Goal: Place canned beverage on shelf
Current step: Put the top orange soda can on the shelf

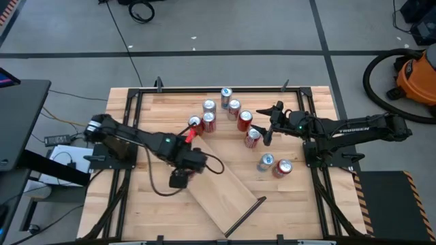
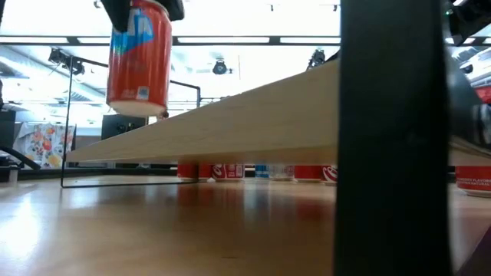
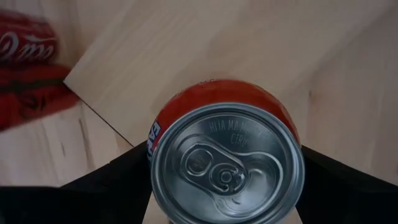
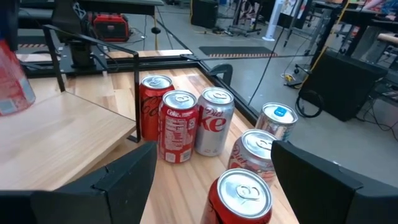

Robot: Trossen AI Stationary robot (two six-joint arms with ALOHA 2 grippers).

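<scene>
Gripping a red can [image 3: 227, 155] [image 1: 193, 131] between the two dark fingers of the left end effector, lid facing the wrist camera, pull-tab showing; holding it upright in the air in the low view [image 2: 139, 55], above the far end of the shelf [image 1: 221, 187]. Lying directly beneath and beyond that end effector, the shelf: a long pale wood plank, set diagonally across the tabletop [image 1: 136, 211], a thin black rod [image 1: 246, 215] at its near short end. Hovering with the right end effector [image 1: 268, 126] fingers spread apart and holding nothing, over a red can [image 4: 239, 197] just in front of it. Standing beyond that can, a cluster of red and silver cans [image 4: 186, 124], touching or nearly so, beside the shelf's far end. Leaving bare plank below the held can, and open tabletop on the near side
</scene>
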